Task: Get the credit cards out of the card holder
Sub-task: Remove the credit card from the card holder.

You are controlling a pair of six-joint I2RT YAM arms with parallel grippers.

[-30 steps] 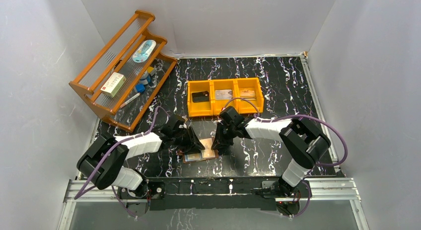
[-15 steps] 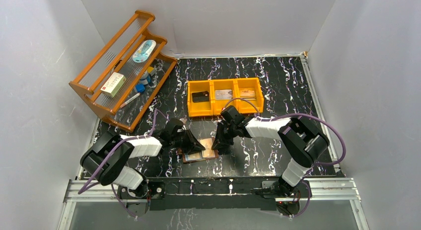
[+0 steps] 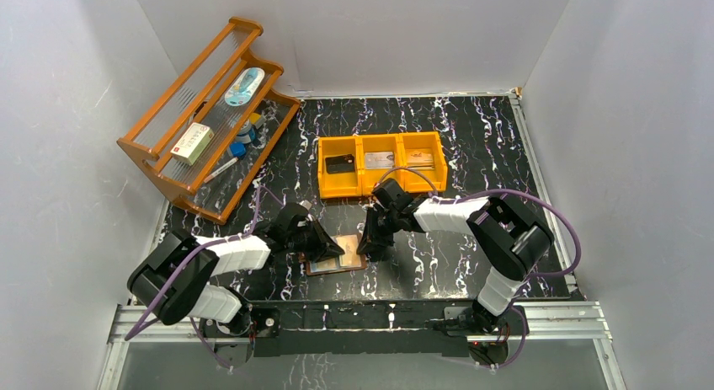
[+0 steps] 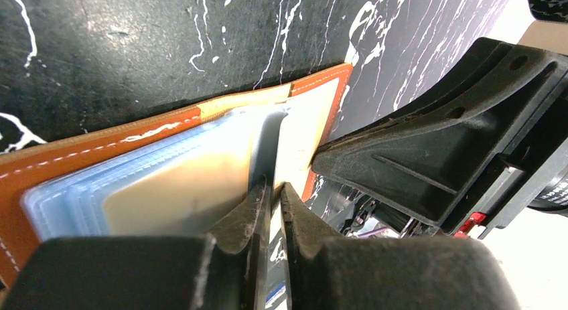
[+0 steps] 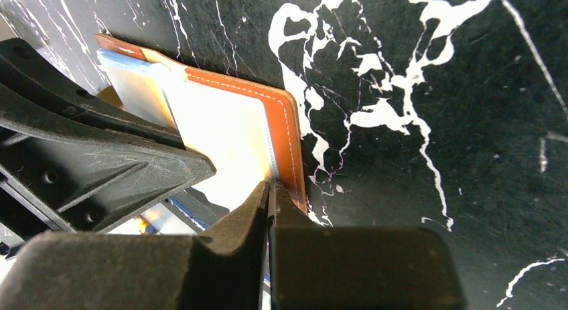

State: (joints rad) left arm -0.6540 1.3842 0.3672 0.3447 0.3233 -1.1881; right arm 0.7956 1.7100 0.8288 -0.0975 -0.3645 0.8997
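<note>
- Bin [image 3: 380,164] of orange plastic sits on the counter [image 3: 480,137] just beyond both arms. Its three compartments hold a black card [image 3: 339,163], a silvery one [image 3: 380,160] and a tan one [image 3: 421,160].
- Wooden rack [image 3: 210,120] stands at the far left with a white-and-red box [image 3: 192,142], well apart from the work.
- Both arms lean in from opposite sides, and each fills part of the other's wrist view.
- Bare counter lies to the right and beyond; the near edge is close.
- Card holder [image 3: 337,255] lies open and flat between the arms. It is brown leather with pale stitching and shiny pale-blue pockets, and a tan card [image 4: 174,196] shows inside.
- Left end effector [image 4: 271,189] is pressed together on a thin grey-blue leaf standing up from the pockets, possibly a card.
- Right end effector [image 5: 270,186] is pressed together, tips at the holder's stitched edge.
</note>
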